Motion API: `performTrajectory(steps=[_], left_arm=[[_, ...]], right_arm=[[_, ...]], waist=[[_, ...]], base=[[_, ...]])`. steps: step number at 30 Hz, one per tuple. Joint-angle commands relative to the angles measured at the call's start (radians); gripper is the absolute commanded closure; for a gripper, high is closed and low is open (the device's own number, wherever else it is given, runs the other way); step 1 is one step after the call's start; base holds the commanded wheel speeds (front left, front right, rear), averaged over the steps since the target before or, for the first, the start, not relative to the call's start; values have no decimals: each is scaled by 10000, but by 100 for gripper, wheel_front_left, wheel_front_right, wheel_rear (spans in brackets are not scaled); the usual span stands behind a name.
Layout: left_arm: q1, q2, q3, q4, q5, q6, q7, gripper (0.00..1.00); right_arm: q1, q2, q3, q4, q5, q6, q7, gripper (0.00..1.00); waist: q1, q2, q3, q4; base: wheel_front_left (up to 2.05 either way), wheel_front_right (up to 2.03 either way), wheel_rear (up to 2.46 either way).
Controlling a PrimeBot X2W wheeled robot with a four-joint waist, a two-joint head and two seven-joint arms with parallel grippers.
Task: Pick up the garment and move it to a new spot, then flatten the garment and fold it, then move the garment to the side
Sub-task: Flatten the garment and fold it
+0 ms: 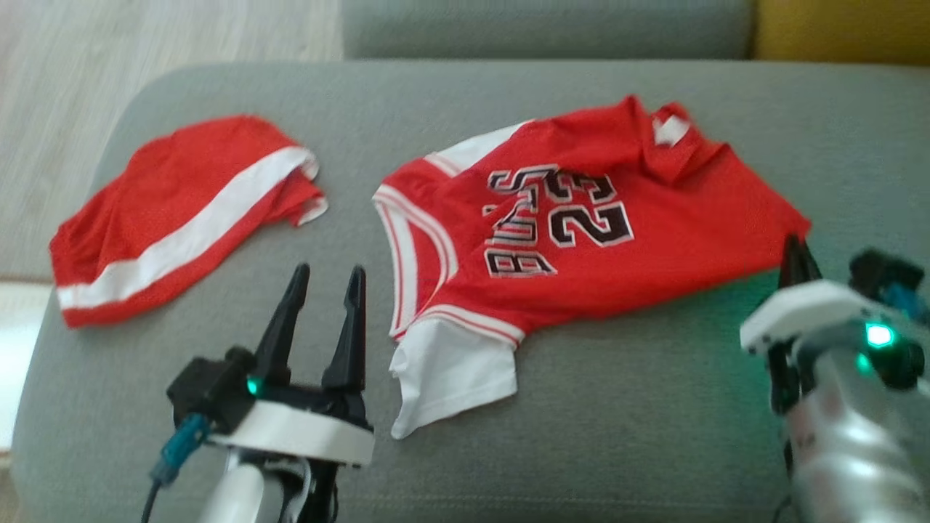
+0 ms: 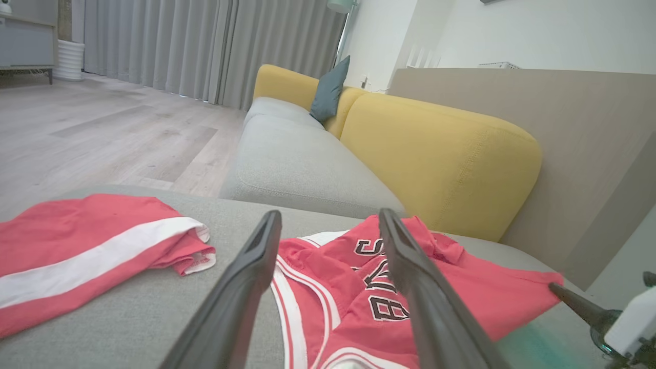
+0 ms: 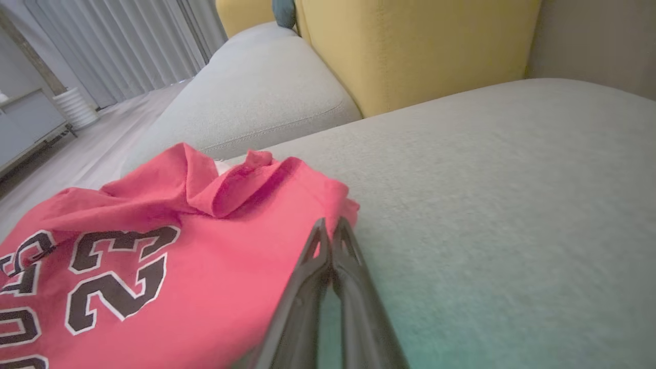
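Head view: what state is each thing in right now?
Jersey: spread print up on the cushion, rumpled, unfolded.
Shorts: crumpled, lying apart from the jersey.
Left gripper: fingers open, holding nothing.
Right gripper: fingers shut at the jersey's corner; whether cloth is caught, cannot tell.
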Motion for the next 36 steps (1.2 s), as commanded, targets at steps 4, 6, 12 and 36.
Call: performTrajectory(steps=[4,6,12,36], left_arm=[[112,4,468,-382,-96,110,-53,0],[252,4,497,-433,-80,123,-53,0],[344,4,499,-589,-92,159,-53,0],[-642,4,104,-373,-149,-77,-53,0]], right_arm=[[880,-8,685,-1164,527,-7,-134,100],[1488,-8,789,-1734,575,-7,-135,100],[2962,-8,803,-4051,862,-7,652,100],[1011,-8,-1275,-4244,-2648,-7,4107,100]], waist=[[0,0,-773,-757],[0,0,-867,-929],[0,0,-834,-1147],[0,0,557,676]], base=[[0,0,0],[0,0,0],[0,0,0],[0,0,0]])
